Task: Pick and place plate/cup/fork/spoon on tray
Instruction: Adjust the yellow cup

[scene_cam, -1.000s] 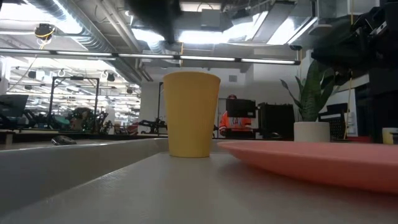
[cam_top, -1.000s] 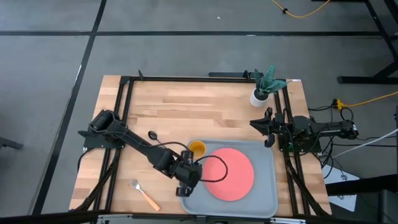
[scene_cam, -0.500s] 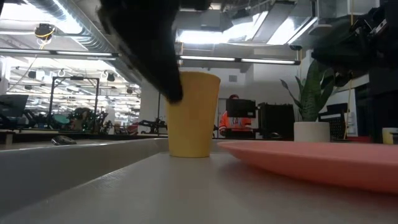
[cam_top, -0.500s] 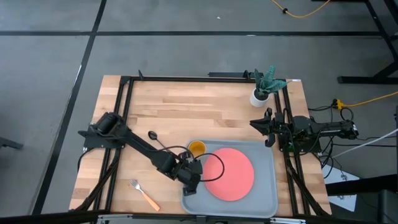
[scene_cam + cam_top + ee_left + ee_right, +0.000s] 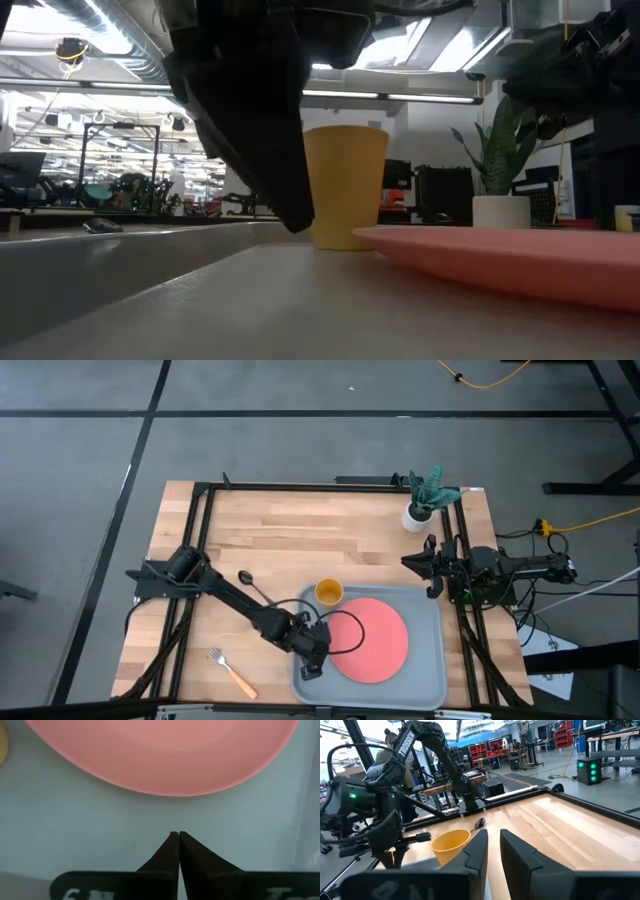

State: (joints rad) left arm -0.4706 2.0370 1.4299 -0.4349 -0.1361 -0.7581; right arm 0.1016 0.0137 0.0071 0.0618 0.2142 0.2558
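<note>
The grey tray (image 5: pixel 425 680) lies at the table's near right. The coral plate (image 5: pixel 375 645) lies flat on it. The yellow cup (image 5: pixel 329 592) stands upright in the tray's far left corner, and shows in the low view (image 5: pixel 345 185). My left gripper (image 5: pixel 316 660) is shut and low over the tray floor (image 5: pixel 75 830), just left of the plate (image 5: pixel 160 755). The spoon (image 5: pixel 246 577) and the fork (image 5: pixel 232 672) lie on the table left of the tray. My right gripper (image 5: pixel 430 565) waits at the table's right edge, open by a narrow gap (image 5: pixel 492 837). My left gripper's shut fingertips (image 5: pixel 175 836) point down at a slant at the tray floor beside the plate's left rim. I cannot tell whether they touch the floor.
A white pot with a green plant (image 5: pixel 418 512) stands at the table's far right corner. My left arm's black cable loop (image 5: pixel 345 628) hangs over the plate's left part. Bare wood lies across the table's far half.
My left gripper has come down and toward the near edge over the tray's left part, and has closed. The cup has slid a little toward the table's right edge along the tray's far rim, still upright.
</note>
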